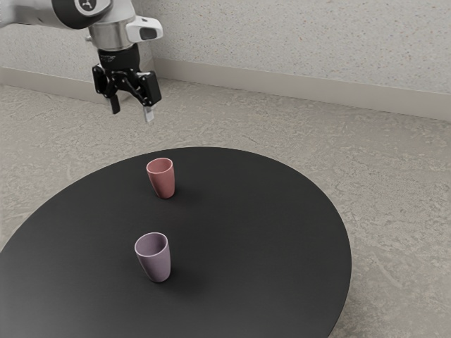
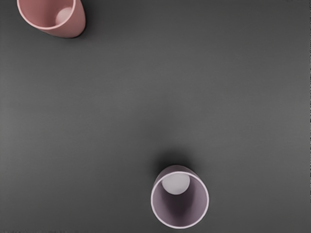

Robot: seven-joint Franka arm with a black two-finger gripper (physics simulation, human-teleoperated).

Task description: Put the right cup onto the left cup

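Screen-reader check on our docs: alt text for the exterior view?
A pink cup and a purple cup stand upright, apart, on a round black table. A robot arm's open fingers are raised clear of both.

We are spotting a round, pale-ringed emblem (image 1: 86, 3) on the dark joint (image 1: 67, 15) of our arm, its mark being too small for us to name; we are reading no words or numbers.

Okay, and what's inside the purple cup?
Nothing that I can see: the purple cup stands upright, its mouth open, and the wrist view looks down to its pale, bare bottom. What lies beneath its base is covered by the cup itself.
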